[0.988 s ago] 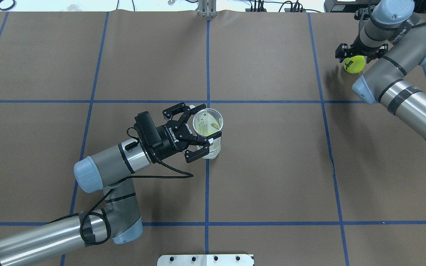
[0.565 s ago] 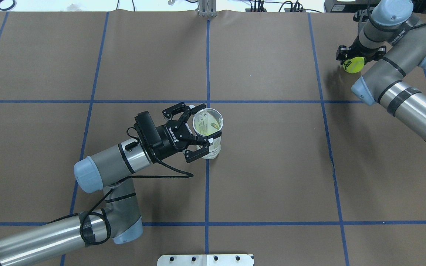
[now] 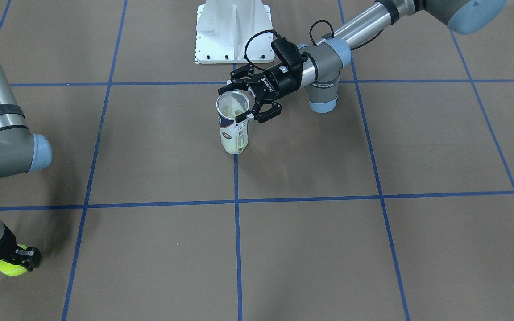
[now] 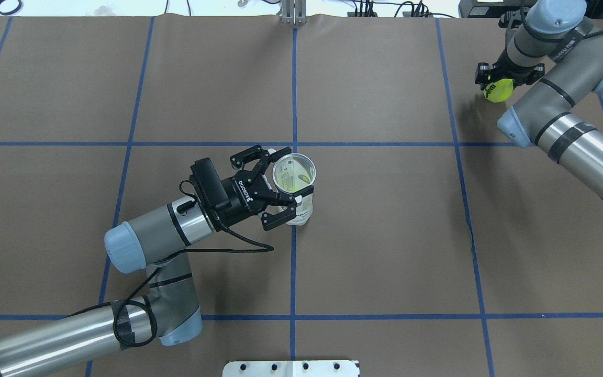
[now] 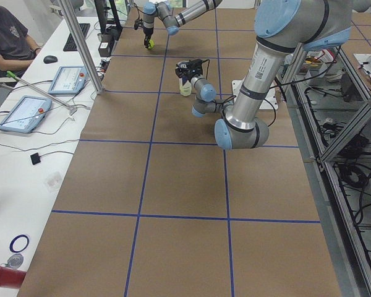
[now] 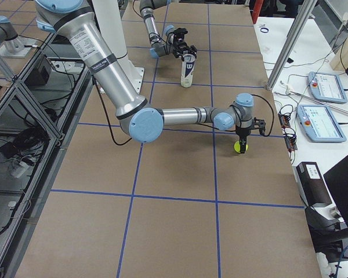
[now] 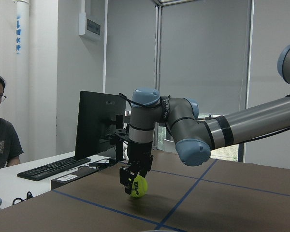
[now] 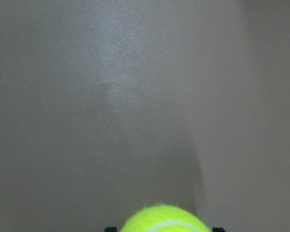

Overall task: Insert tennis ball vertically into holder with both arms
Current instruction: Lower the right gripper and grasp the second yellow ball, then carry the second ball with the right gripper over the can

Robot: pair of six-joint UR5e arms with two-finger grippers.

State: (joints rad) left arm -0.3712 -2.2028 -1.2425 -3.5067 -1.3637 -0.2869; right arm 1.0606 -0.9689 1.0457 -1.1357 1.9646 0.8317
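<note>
The holder (image 4: 293, 178), a clear can with a navy-and-white label (image 6: 187, 68), stands upright at the table's centre with its mouth open. A yellow-green tint shows near its bottom. My left gripper (image 4: 286, 177) comes in sideways from the robot's side, its fingers shut on the holder's upper part (image 3: 232, 109). Far off at the table's right rear corner, the tennis ball (image 4: 496, 91) sits between the fingers of my downward-pointing right gripper (image 7: 137, 186). That gripper is shut on the ball, which is at or just above the paper (image 6: 240, 147).
The white pedestal base (image 3: 232, 31) stands at the robot's side of the table. Blue tape lines grid the brown paper. Past the far edge, a monitor (image 7: 99, 123), keyboard and tablets sit on a desk, and an operator (image 5: 6, 37) sits there.
My right wrist has shifted slightly over the tennis ball, which now shows less beneath the gripper. The left arm and the holder have not moved.
</note>
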